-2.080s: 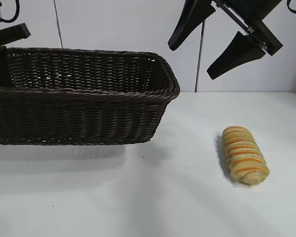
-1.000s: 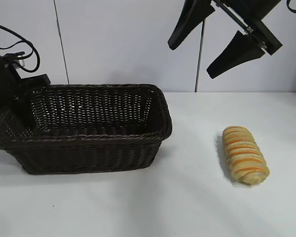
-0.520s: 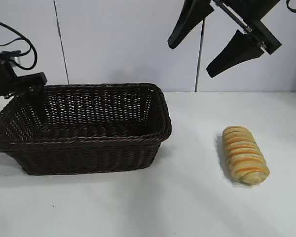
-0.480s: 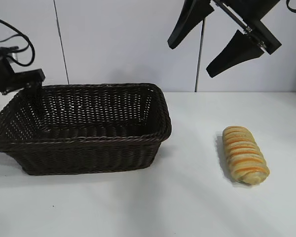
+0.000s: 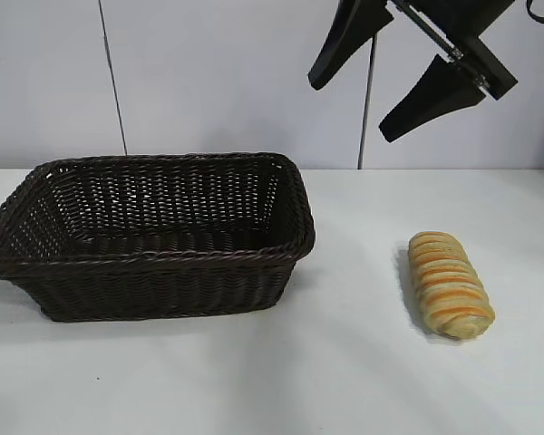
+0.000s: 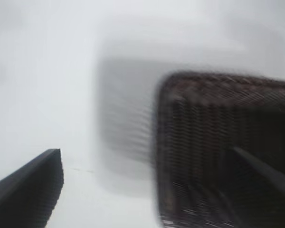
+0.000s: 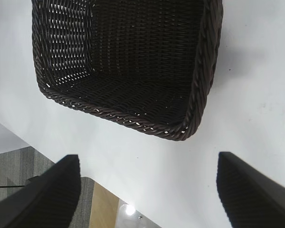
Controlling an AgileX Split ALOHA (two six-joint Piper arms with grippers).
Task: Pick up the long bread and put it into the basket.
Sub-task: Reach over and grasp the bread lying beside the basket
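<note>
Exterior view, long bread (image 5: 451,284) on table, below raised right hand (image 5: 392,83), apart

- Below my right gripper (image 5: 408,86), whose jaws hang wide apart high above the surface (image 5: 363,362), I see nothing but open air down to the long bread (image 5: 450,284).
- The long bread lies alone; bare surface rings it on every side, so the jaws can straddle it.
- A broad clear strip separates it from the basket (image 5: 163,258).
- The basket's flared walls are the only barrier; its open top gives unobstructed entry from above.
</note>
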